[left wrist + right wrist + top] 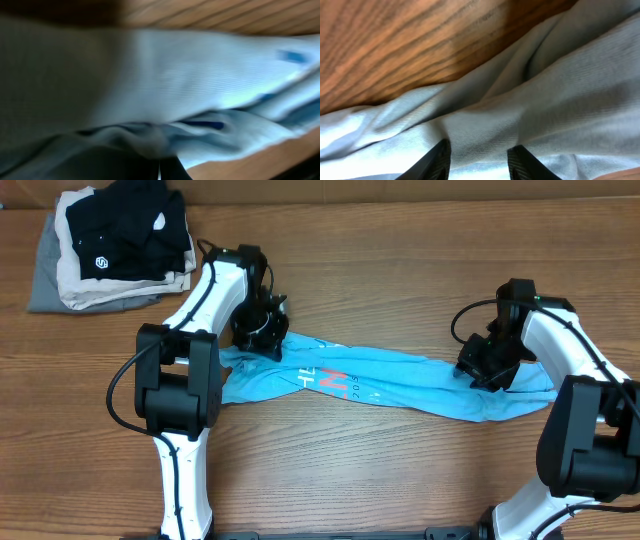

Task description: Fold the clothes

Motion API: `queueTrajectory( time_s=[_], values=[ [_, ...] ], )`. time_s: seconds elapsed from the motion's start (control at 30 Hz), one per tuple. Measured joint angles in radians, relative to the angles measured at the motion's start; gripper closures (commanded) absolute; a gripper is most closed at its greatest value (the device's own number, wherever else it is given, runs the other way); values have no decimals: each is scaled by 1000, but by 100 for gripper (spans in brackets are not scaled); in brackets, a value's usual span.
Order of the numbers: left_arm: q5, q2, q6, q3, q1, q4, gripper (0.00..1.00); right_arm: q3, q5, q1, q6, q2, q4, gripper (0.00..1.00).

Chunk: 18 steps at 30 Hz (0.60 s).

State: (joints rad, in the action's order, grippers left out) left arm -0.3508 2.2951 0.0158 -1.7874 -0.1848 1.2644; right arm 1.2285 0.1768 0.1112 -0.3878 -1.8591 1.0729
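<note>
The clothes (390, 385), a sky-blue T-shirt with white and pink-red lettering, lie bunched in a long twisted band across the middle of the table. My left gripper (262, 335) is at the band's left end, shut on the clothes. In the left wrist view the blue fabric (175, 75) fills the frame, and the dark fingers of the left gripper (160, 172) stand almost together under it. My right gripper (483, 365) is down on the band's right end. In the right wrist view the right gripper (479, 160) is open, its fingers (437, 160) pressed on the cloth (545, 100) with fabric lying between them.
A pile of folded garments sits at the back left corner: a black one with a small white logo (125, 235) on top of a beige one (90, 290) and a grey one (45, 275). Bare wooden table (380, 270) surrounds the shirt.
</note>
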Motion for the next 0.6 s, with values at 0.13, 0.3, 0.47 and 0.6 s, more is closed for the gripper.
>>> queueTrajectory(
  time_s=[0.13, 0.3, 0.47, 0.6],
  values=[
    [21, 0, -33, 37, 23, 13, 96, -50, 0, 0, -1, -1, -56, 60],
    [48, 0, -44, 55, 70, 95, 96, -94, -20, 0, -21, -1, -82, 61],
    [102, 0, -60, 58, 106, 137, 96, -95, -66, -2, -51, -1, -86, 63],
    [186, -18, -95, 60, 124, 128, 96, -95, -106, -2, -66, -1, -87, 62]
  ],
)
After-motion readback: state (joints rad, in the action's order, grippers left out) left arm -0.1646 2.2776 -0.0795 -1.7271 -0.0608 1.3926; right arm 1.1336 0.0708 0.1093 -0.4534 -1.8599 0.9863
